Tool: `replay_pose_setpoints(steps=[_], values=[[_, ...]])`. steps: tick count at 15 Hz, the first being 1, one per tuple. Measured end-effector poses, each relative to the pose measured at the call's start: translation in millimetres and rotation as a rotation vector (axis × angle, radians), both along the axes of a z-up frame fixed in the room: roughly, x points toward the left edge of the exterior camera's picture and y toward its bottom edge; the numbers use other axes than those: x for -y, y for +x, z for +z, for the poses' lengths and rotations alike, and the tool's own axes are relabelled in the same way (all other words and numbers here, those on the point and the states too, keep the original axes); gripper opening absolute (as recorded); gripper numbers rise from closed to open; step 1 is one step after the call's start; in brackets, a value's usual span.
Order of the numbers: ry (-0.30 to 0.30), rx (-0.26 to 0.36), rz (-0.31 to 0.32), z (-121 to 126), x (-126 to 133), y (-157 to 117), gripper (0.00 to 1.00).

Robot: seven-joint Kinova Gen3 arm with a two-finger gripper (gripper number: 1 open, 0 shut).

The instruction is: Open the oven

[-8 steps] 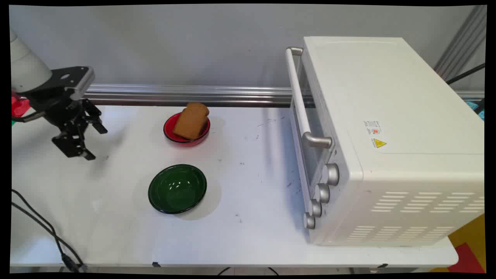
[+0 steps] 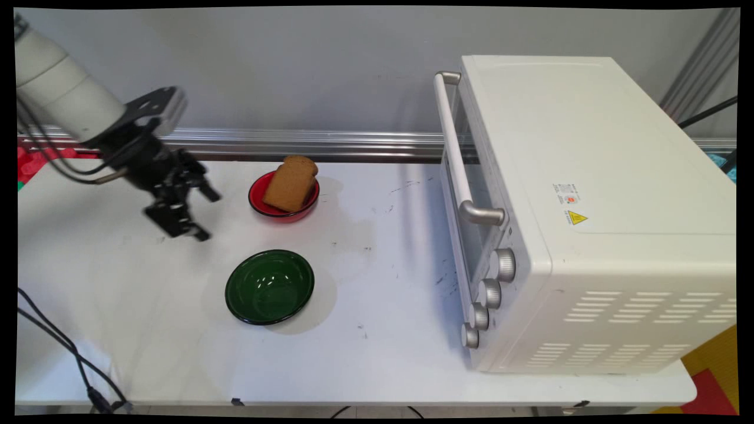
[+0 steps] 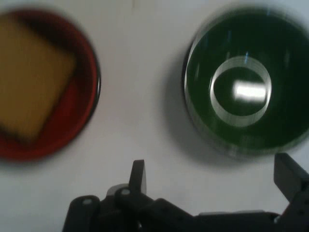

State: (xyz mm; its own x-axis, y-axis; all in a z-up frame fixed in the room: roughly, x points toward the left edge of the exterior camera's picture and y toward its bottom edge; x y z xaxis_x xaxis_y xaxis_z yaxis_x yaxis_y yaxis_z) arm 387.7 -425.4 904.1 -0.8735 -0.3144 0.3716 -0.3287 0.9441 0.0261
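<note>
Gripper point(image 2: 203, 215): black, two-fingered, held above the table, fingers spread apart with nothing between them; in the hand view point(image 3: 212, 176) it sits over bare tabletop short of the two bowls. Nearest item: red bowl point(image 2: 257, 206) point(image 3: 79, 121), just to its right, upright, with a brown slice of bread point(image 2: 290, 184) point(image 3: 31, 84) leaning in it, tilted against the far rim. Green bowl point(image 2: 270, 287) point(image 3: 246, 84): glossy, upright, nearer the table's front edge, apart from the red bowl.
</note>
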Motion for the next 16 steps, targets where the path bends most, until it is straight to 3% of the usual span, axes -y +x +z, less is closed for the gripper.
replay_pose_setpoints(steps=[3,6,11,16], values=[[-0.005,-0.091,0.025,12,9,-39,1.0],[-0.024,-0.182,0.035,36,24,-98,1.0],[-0.067,-0.256,0.016,72,46,-177,1.0],[-0.101,-0.303,-0.014,97,69,-224,1.0]])
